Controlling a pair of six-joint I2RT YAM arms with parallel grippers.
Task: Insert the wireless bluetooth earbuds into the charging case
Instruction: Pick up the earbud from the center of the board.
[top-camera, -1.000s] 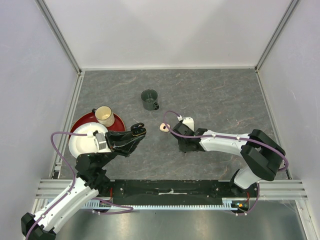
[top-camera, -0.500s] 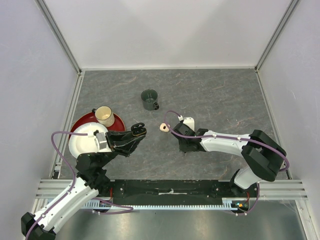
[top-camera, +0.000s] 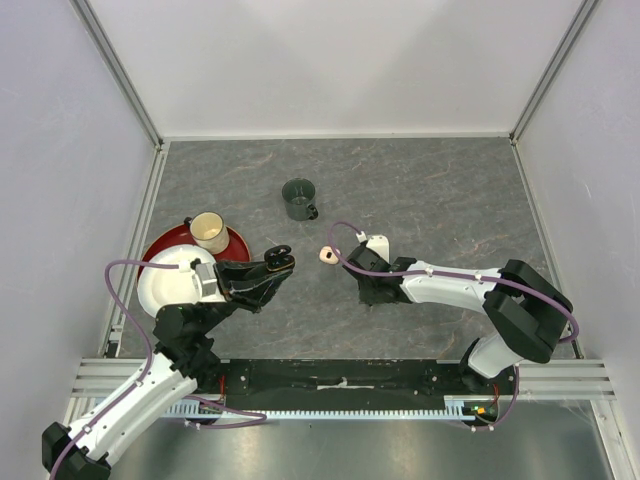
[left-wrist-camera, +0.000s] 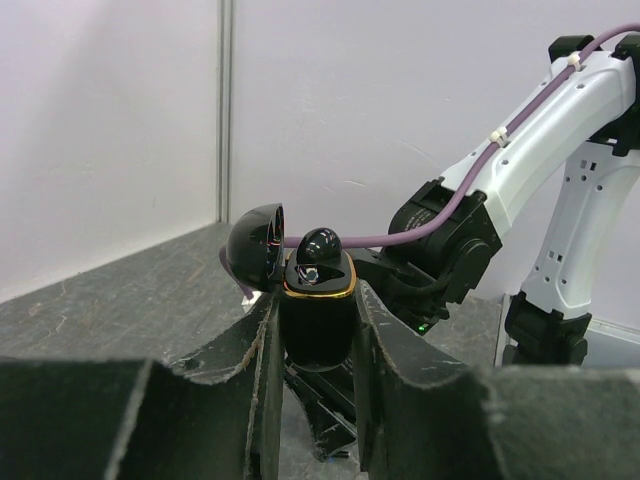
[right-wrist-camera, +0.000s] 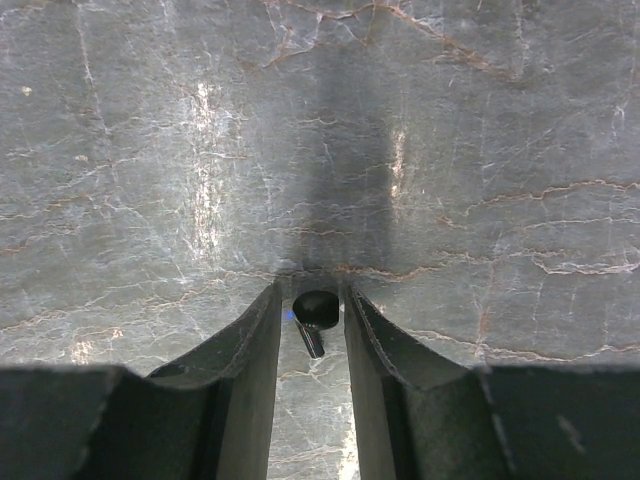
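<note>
My left gripper is shut on a black charging case with a gold rim and holds it upright above the table. Its lid is open toward the back. A black rounded earbud sits in the case. My right gripper points down at the table. In the right wrist view its jaws stand narrowly open around a black earbud that lies on the table, with a thin gap on each side. A small cream-white piece lies between the two grippers.
A dark green mug stands behind the grippers. At the left, a red plate holds a white plate and a cream cup. The right arm shows in the left wrist view behind the case.
My left wrist has shifted slightly with the case still held. The right gripper has stayed over the black earbud.
</note>
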